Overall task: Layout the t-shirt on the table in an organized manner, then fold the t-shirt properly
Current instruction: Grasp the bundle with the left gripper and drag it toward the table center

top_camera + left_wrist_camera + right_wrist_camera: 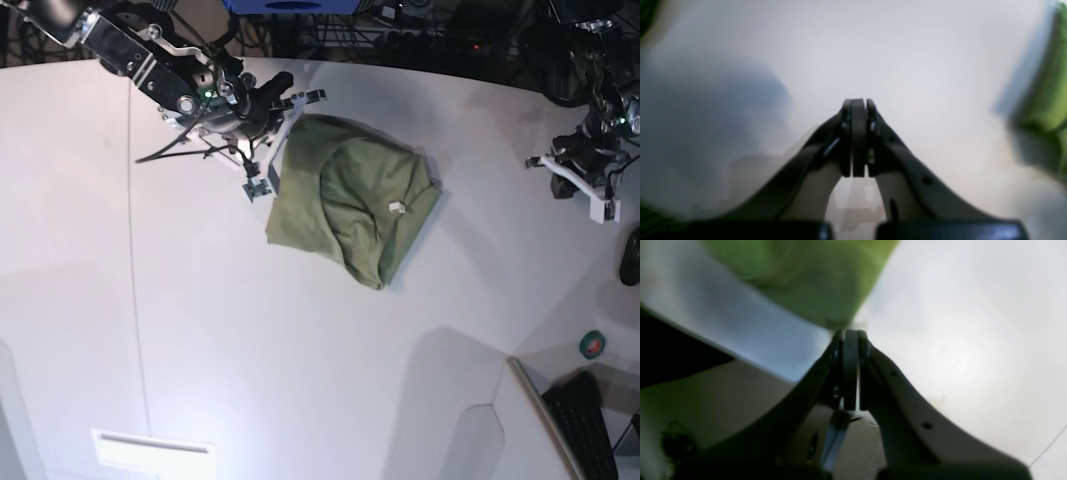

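Green t-shirt (350,205) lies bunched on the table (250,350), right gripper (850,340) closed, empty, at its edge; left gripper (858,106) closed, empty, well apart.

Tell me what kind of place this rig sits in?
Likely a robotics lab or test cell: two arms mounted over a large white table, a dark floor strewn with cables behind it, and one crumpled t-shirt as the only work item.
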Tool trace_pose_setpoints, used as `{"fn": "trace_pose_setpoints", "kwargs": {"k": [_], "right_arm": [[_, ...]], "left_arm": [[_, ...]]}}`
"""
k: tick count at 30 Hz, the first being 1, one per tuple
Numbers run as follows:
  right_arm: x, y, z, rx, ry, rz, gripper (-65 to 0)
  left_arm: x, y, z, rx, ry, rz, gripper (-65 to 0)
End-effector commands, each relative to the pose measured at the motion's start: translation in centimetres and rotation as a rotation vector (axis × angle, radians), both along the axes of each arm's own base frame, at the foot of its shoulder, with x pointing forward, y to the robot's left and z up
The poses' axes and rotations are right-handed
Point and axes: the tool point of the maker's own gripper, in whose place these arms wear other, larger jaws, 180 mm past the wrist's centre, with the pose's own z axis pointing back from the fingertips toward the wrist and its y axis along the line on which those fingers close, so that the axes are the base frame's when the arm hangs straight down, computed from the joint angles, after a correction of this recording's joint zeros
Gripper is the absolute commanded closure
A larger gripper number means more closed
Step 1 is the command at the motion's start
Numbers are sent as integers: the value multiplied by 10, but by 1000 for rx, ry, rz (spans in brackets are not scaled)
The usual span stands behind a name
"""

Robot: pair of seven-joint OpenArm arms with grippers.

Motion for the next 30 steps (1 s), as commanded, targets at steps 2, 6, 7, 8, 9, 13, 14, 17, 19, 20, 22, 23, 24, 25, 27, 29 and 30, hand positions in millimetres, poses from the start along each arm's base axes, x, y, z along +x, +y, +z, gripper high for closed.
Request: {"fn": "trace_pose_setpoints", "kwargs": {"k": [2,6,7,8,9,13,14,17,19,20,22,23,24,25,27,29,30], "right_arm": [[9,19,9,36,-35,24,0],[11,42,11,66,-32,38,0],[15,44,9,61,-30,35,0],[19,47,5,54,-26,30,0],[22,49,1,45,-18,29,0],[35,61,-6,44,-30,36,0],[36,63,-4,48,-35,54,0],[35,69,20,98,-59,73,0],[31,59,34,106,-63,78,0],[36,52,42,110,-79,61,0],[58,27,51,104,-112,-18,0],[70,14,53,95,-126,-62,0],[82,0,52,80,-134,-107,0],[97,-15,53,64,-151,-151,0],[118,-32,56,46,-176,-194,0],[134,-50,58,30,-199,-204,0],[139,-56,56,29,-198,-217,0]], "left_arm": [[-3,2,12,4,-38,-66,0],[-16,-2,7,-10,-19,-102,0],[-17,-3,7,-12,-17,-102,0],[-17,-5,6,-16,-18,-103,0],[-18,-8,4,-27,-22,-94,0],[-8,-26,14,-36,-69,-117,0],[-5,-38,17,-50,-87,-124,0],[14,-81,29,-78,-121,-200,0],[27,-119,29,-125,-139,-251,0],[36,-137,31,-156,-160,-270,0],[55,-170,31,-227,-190,-288,0],[62,-180,26,-248,-185,-278,0],[69,-188,20,-258,-172,-262,0],[77,-196,11,-259,-145,-249,0],[89,-213,-6,-239,-90,-263,0],[99,-230,-23,-212,-47,-304,0],[102,-234,-30,-193,-34,-319,0]]}}
